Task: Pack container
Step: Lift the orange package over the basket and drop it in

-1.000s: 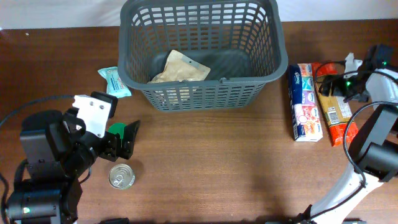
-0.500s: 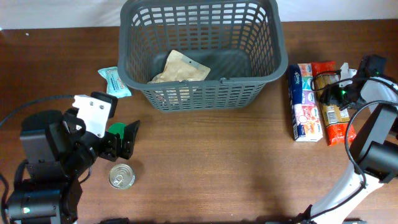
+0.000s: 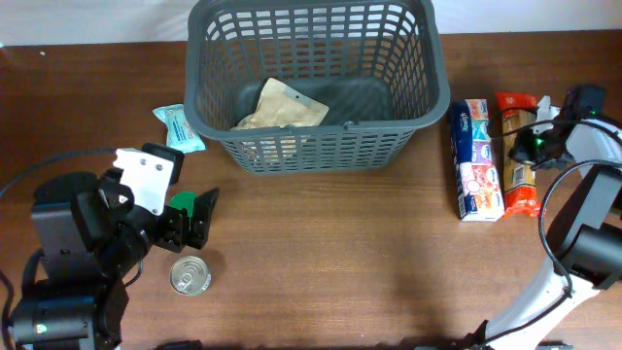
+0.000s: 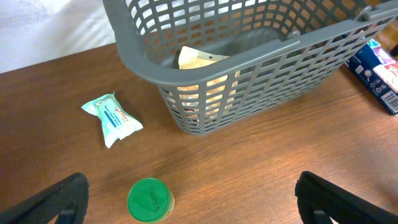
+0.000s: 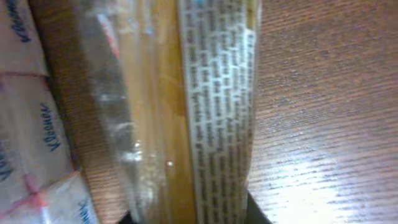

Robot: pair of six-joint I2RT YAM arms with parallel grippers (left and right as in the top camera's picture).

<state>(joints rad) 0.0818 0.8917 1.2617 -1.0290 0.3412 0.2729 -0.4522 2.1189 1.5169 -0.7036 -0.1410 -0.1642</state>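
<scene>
Up close the pasta packet (image 5: 205,106) is a blur, its print unreadable and both ends cut off. The right gripper (image 3: 527,146) sits over it, and the jaws pinch it. The container (image 4: 249,87) runs off the left wrist view's top, and its wall half hides a paper pouch (image 4: 199,59).

A robot lab bench: wood-grain table (image 3: 330,262), left arm (image 3: 73,243), right arm (image 3: 583,243) mounted.

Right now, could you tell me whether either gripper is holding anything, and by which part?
The left gripper is open and empty. The right gripper sits at the long clear-and-red plastic pasta packet near its middle; it grips the packet.
</scene>
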